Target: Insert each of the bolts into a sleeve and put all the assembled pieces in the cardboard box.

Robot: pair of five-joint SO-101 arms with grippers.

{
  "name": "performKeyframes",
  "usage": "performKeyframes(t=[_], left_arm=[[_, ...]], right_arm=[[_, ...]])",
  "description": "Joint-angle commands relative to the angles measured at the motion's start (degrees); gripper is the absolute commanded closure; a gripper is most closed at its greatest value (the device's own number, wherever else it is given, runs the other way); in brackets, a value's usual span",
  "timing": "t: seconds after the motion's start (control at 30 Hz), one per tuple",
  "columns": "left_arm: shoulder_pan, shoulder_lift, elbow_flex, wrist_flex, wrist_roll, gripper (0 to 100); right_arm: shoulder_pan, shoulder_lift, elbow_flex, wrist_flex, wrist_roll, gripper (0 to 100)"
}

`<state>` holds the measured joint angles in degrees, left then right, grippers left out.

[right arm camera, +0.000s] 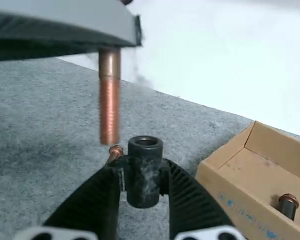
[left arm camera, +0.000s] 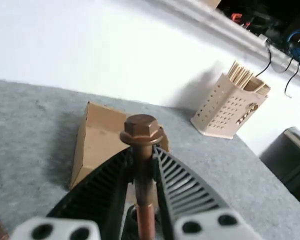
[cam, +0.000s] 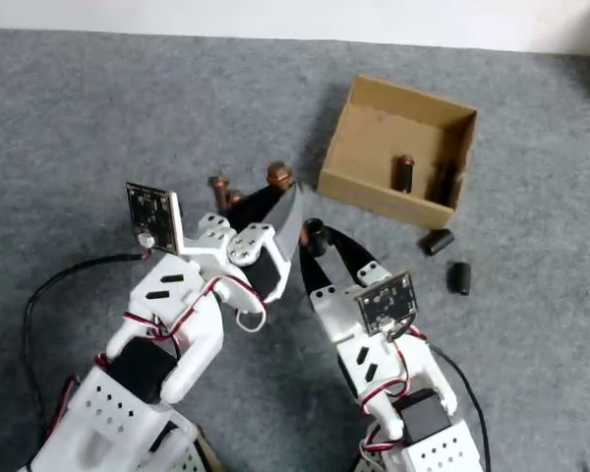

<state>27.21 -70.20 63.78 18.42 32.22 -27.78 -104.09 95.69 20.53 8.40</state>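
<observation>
Left fingers (left arm camera: 160, 162) clamp the bolt (left arm camera: 140, 131) head-up. Right fingers (right arm camera: 171, 172) grip the sleeve (right arm camera: 145, 150) upright. The tip hangs just beside the bore, not over it, so centre first, keep both plumb, lower gently. Cardboard box (cam: 374, 197) sits at two o'clock.

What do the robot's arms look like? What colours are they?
The left arm and right arm are white with black motor blocks. The fingers are black, curved and ribbed. Each wrist carries a small dark circuit board. Thin red and white wires loop along the joints, and a black cable trails behind.
</observation>
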Motion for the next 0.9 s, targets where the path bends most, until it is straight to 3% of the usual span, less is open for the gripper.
performKeyframes(t=[0.0, 0.2, 0.53, 0.87], left_arm=[[1.10, -1.36, 0.84, -4.84, 0.18, 99], [0.84, -1.36, 2.59, -7.47, 0.18, 99], [0.66, -1.36, 3.38, -7.82, -2.90, 99], [0.13, -1.36, 6.73, -7.82, -6.68, 99]], right_arm=[[-0.40, 0.22, 8.40, 0.13, 0.79, 99.3], [-0.48, -0.22, 8.22, 0.04, -4.66, 99.3], [-5.49, -0.22, 8.22, 0.04, -4.84, 99.3], [-5.14, -0.31, 8.22, 0.04, -4.75, 99.3]])
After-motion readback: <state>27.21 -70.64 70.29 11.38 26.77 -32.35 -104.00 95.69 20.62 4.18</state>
